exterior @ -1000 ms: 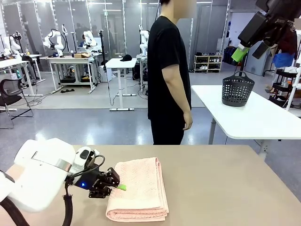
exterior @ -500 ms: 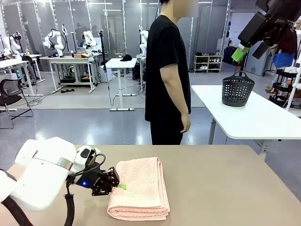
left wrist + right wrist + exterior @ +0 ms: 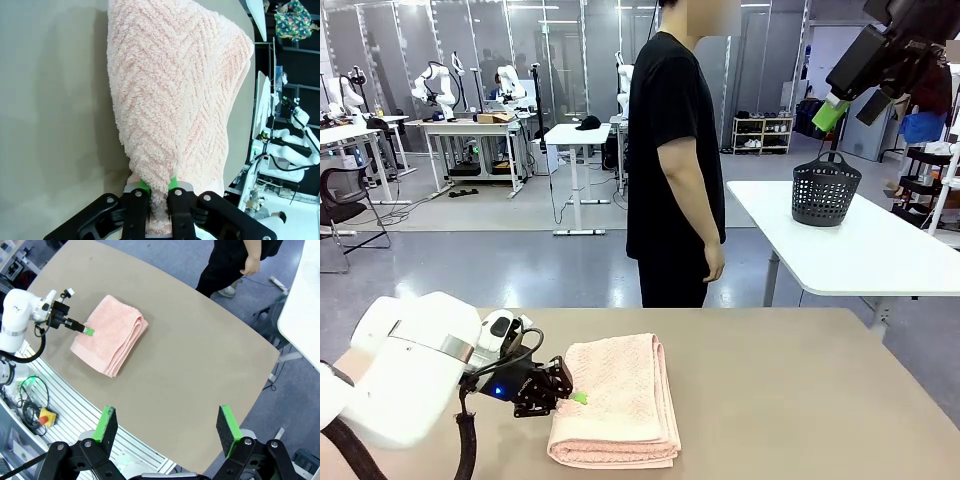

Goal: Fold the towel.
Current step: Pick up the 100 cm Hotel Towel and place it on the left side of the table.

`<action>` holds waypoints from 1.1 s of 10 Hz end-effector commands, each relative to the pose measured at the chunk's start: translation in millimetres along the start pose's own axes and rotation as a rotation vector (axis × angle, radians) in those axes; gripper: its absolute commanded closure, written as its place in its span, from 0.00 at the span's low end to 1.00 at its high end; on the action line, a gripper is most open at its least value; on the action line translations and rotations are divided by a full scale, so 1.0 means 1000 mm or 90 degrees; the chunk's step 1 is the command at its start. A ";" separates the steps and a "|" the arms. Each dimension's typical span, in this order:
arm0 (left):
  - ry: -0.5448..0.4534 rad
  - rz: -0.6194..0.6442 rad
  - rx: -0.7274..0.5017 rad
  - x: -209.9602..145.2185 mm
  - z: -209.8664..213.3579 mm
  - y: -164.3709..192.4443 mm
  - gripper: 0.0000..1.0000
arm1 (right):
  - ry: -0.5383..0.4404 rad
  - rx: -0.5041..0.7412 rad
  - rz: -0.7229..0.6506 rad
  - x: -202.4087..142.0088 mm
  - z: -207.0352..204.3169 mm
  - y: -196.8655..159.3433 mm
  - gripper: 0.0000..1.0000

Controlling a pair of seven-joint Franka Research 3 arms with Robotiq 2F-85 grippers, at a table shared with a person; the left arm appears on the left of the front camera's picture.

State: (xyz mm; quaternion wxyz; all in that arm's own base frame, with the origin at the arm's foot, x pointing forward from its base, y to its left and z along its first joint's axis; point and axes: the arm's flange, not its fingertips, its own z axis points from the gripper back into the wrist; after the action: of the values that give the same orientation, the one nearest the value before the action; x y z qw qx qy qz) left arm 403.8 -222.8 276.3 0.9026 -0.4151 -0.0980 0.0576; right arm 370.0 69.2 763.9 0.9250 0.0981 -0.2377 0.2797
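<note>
Front view little changed from a second ago, left gripper [image 3: 577,397] still pinching folded salmon towel's [image 3: 618,398] left edge on tan table [image 3: 790,400], right gripper [image 3: 167,424] spread wide overhead, apparently empty.

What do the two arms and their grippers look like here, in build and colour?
The left arm has rounded white shells with a silver ring, a black cable looped beside it and a small blue light near the wrist. Its left gripper is black with green pads. The right gripper is the same: black linkage fingers with green pads.
</note>
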 end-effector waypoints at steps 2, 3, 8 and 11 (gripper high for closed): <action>0.011 -0.046 0.017 0.007 0.027 0.004 0.86 | 0.001 -0.001 -0.003 0.000 0.000 -0.001 0.00; -0.007 -0.027 0.045 0.017 0.058 0.013 0.86 | 0.001 -0.001 -0.003 0.000 0.000 -0.001 0.00; -0.041 -0.041 0.121 0.031 0.195 0.131 0.86 | 0.001 -0.001 -0.003 0.000 0.000 -0.001 0.00; -0.077 -0.059 0.147 0.037 0.263 0.189 0.86 | 0.001 -0.001 -0.003 0.000 0.000 -0.001 0.00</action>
State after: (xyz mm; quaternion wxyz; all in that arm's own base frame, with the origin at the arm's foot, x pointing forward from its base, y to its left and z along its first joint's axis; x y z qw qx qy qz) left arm 393.9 93.7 299.2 0.9394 -0.2984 -0.1515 0.0747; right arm 370.8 68.6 763.6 0.9252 0.0986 -0.2373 0.2793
